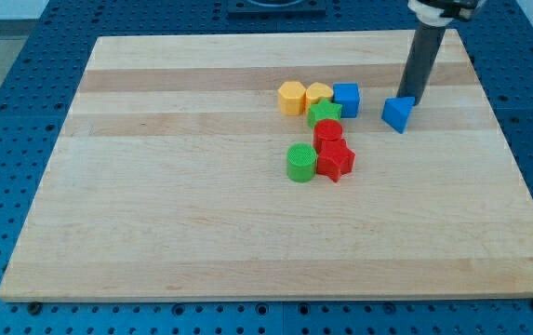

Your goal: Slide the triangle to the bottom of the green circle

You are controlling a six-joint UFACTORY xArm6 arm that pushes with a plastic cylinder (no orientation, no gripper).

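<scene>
A blue triangle block [396, 113] lies on the wooden board at the view's upper right. My tip [406, 98] rests right behind it, touching its top-right edge. The green circle [300, 162] stands near the board's middle, well to the left of and below the triangle. A red block [335, 160] touches the green circle's right side.
A cluster lies between triangle and circle: a yellow hexagon [291, 97], a yellow block [318, 94], a blue cube [346, 99], a green star-like block [324, 114] and a red cylinder [328, 133]. The wooden board [154, 186] sits on a blue perforated table.
</scene>
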